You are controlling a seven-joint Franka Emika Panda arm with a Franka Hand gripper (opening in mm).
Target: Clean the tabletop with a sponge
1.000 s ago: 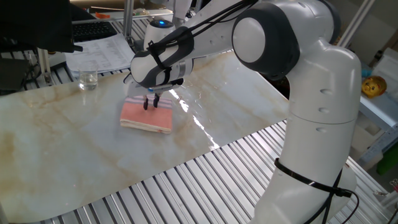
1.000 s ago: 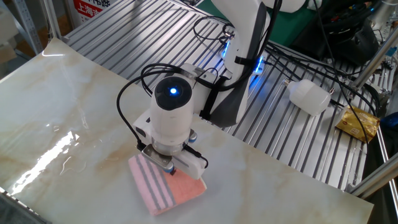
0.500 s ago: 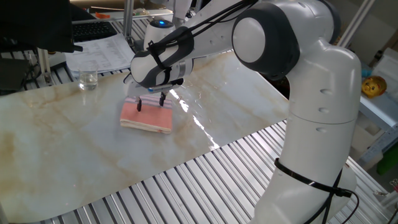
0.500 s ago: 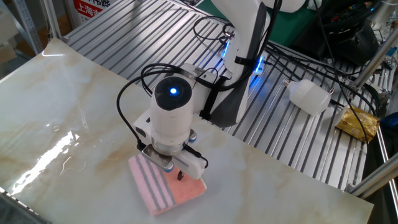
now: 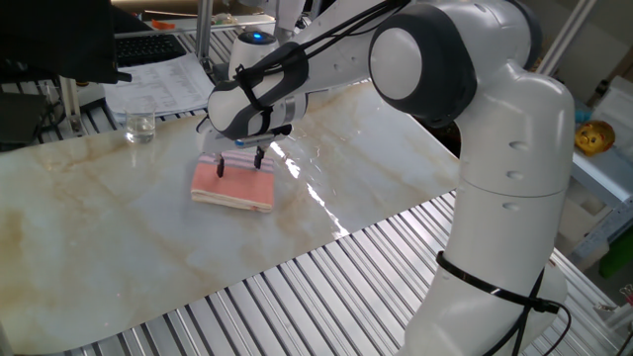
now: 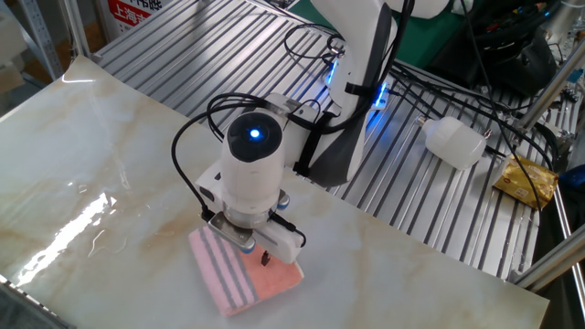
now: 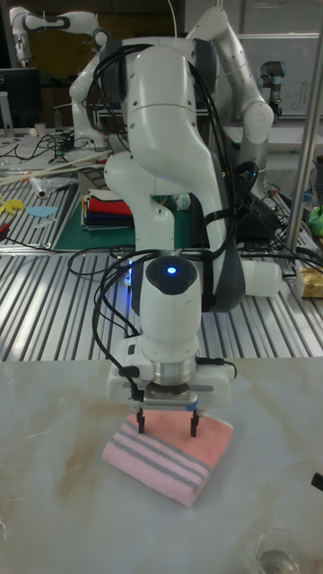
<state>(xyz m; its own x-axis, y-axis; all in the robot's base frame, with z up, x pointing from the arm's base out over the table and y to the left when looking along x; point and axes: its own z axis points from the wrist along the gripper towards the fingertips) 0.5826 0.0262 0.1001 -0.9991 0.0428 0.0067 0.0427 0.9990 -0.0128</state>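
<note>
The gripper (image 7: 168, 424) is released, its 2 fingers (image 5: 259, 156) spread just above the sponge (image 7: 169, 457). The sponge lies flat on the tabletop (image 5: 119, 247).

A second ago the gripper (image 5: 240, 162) had its jaws close together over the middle of the sponge (image 5: 233, 184). Now the jaws are spread wide, one fingertip (image 7: 142, 423) near each side of the sponge's top. Since half a second ago nothing further has shifted.

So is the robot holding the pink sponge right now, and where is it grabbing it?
No, nothing is held. The gripper is open just above the sponge, one finger toward each side, not squeezing it. The sponge lies flat on the tabletop.
</note>
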